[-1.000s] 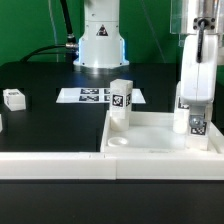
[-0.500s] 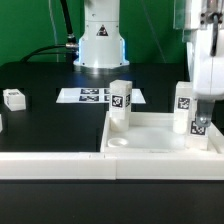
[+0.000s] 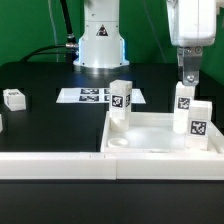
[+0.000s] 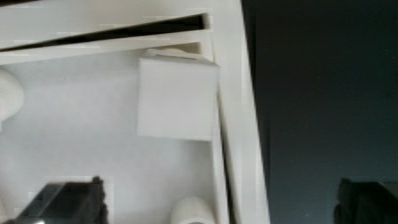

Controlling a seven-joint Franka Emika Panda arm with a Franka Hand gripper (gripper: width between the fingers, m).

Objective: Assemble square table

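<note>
Black tabletop (image 3: 40, 80); marker board (image 3: 95, 96) behind tabletop tray (image 3: 150, 135); spread tool (image 3: 188, 76) above upright leg (image 3: 187, 110); stray leg (image 3: 13, 98) well apart

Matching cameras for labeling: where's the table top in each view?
Exterior view: top in the lower right of the picture.
Wrist view: top fills the pale side, beside the black table.
Shared: its raised rim.

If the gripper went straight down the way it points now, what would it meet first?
Most likely the short white tagged leg standing upright in the near right corner of the white square tray-like table top on the exterior view's right. The open gripper hangs just above it, though depth is hard to judge.
</note>
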